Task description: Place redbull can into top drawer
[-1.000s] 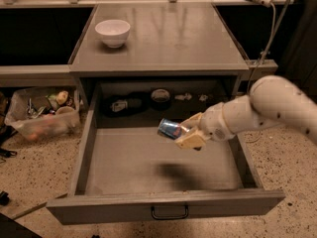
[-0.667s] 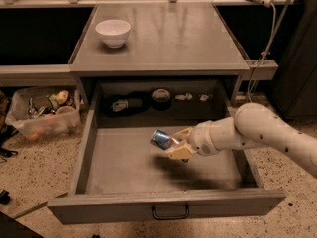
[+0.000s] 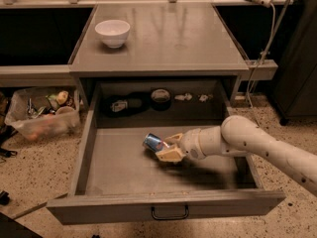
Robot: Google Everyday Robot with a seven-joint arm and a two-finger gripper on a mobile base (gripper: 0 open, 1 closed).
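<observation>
The top drawer (image 3: 124,172) is pulled wide open below the grey table; its front panel with a small dark handle (image 3: 170,213) faces me. My gripper (image 3: 166,148) reaches in from the right on a white arm and is shut on the redbull can (image 3: 154,143), a small blue-and-silver can held tilted on its side. The can hangs low over the drawer floor near its middle; I cannot tell whether it touches the floor.
A white bowl (image 3: 112,32) stands on the table top (image 3: 173,38) at the back left. Small dark items (image 3: 160,96) lie at the drawer's back. A clear bin of clutter (image 3: 42,114) sits on the floor at left. A cable (image 3: 262,43) hangs at right.
My gripper has moved left and down into the drawer with the can, from the right side toward the drawer's middle, closer to its floor.
</observation>
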